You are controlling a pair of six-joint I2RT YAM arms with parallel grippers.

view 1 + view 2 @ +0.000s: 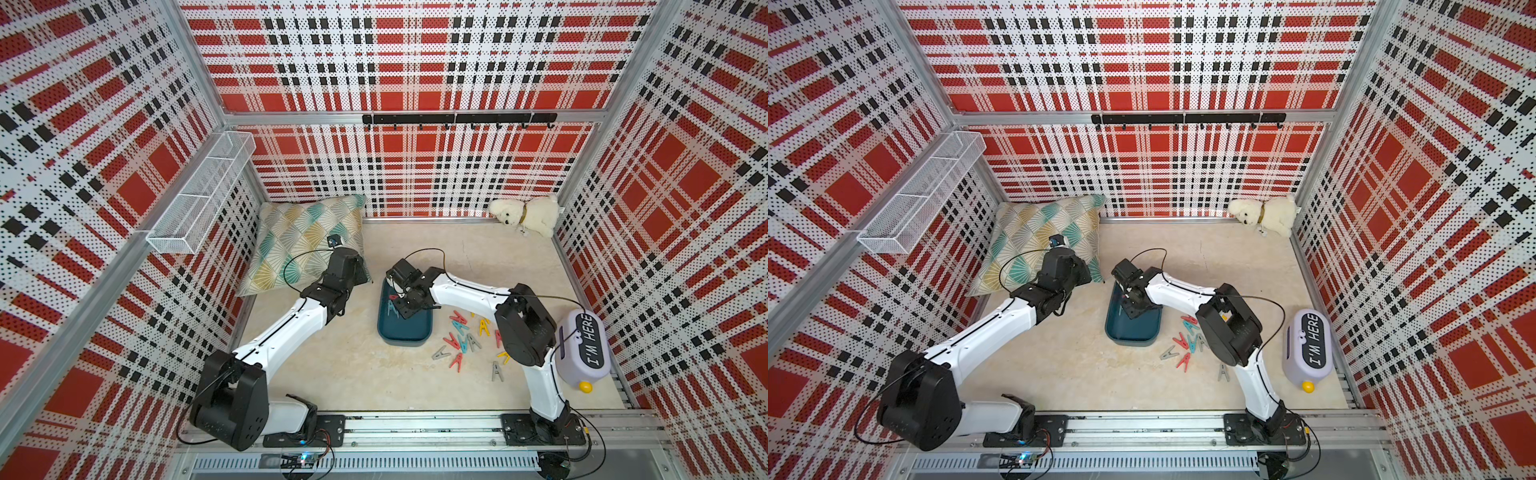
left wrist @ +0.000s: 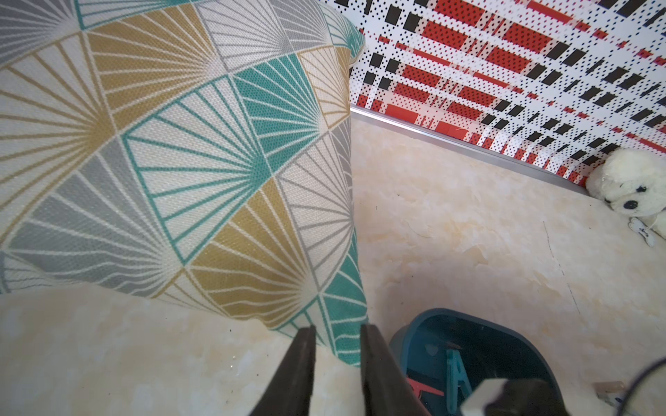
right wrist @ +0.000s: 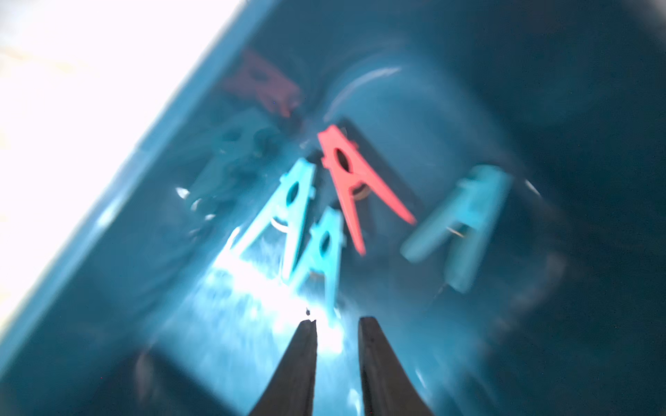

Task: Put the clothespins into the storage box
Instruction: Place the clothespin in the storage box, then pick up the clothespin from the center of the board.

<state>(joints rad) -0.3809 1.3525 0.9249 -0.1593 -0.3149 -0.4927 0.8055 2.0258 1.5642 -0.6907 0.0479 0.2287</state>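
Plaid perforated panels (image 1: 415, 62) wall in a pale, mottled tabletop (image 1: 353, 374), with a patterned pillow (image 1: 307, 232) in one far corner and a plush dog (image 1: 525, 214) in the other. Near the middle sits the teal storage box (image 1: 409, 332), and the right arm reaches over it. Its wrist view, smeared by blur, looks straight into the box. The right claw (image 3: 337, 322) has its jaws a little apart with nothing between them, and beyond its tips a red clothespin (image 3: 351, 180) and several light blue clothespins (image 3: 292, 209) lie flat on the box floor. The left claw (image 2: 337, 327) is likewise slightly parted and empty, hanging by the pillow's corner just beside the box's far end. Most clothespins (image 1: 459, 330) lie loose on the tabletop between the box and the right arm, some hidden under its elbow. I take this for the release end of one delivery, with the task barely begun. The next move calls for lifting clear of the low wall and swinging back to the scatter. The claw should then spread wider over a pin that lies apart, such as the grey clothespin (image 1: 440, 354), and square its jaws across the narrow body so neighbours are not nudged.
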